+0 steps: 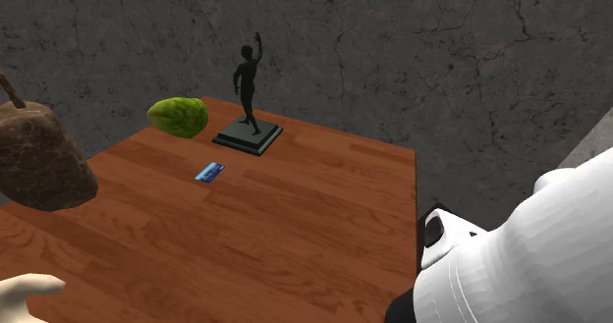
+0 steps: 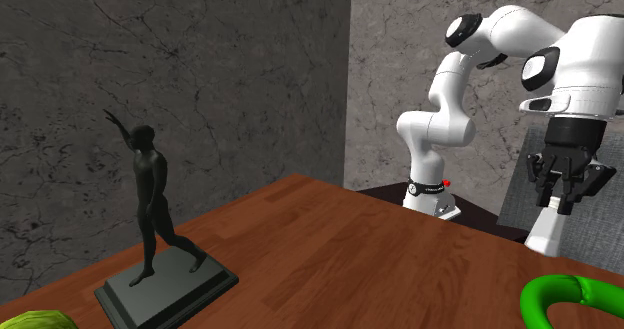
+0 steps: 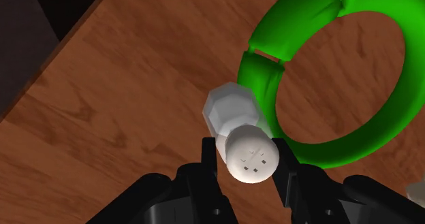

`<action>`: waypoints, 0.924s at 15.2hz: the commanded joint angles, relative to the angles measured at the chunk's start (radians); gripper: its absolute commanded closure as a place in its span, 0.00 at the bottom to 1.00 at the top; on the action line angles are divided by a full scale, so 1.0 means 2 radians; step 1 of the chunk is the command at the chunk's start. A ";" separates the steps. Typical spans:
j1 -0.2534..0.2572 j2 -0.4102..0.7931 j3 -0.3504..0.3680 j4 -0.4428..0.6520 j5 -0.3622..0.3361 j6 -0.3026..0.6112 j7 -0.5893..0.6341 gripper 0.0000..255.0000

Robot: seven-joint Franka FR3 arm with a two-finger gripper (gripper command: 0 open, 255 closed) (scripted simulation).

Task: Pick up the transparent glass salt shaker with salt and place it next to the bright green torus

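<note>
Now, salt shaker (image 3: pixel 240 131) clasped in hand (image 3: pixel 245 153), just beside green torus (image 3: pixel 306 25)

You've got the statue (image 1: pixel 249 95) at the far edge of the table (image 1: pixel 295 233) in the shoulder view, the lumpy fruit (image 1: pixel 178 116) just left of it, and the card (image 1: pixel 208 173) lying nearer the camera, in front of both. In the wrist view the salt shaker (image 3: pixel 238 131) sits clasped in the gripper (image 3: pixel 246 158), just beside the outer rim of the torus (image 3: pixel 340 73), which lies flat on the table.
</note>
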 commanded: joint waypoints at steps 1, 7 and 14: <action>-0.002 0.007 0.008 -0.010 0.002 0.017 0.001 1.00; -0.011 0.029 0.033 -0.034 0.005 0.064 0.007 1.00; -0.021 0.048 0.055 -0.049 0.005 0.099 0.014 1.00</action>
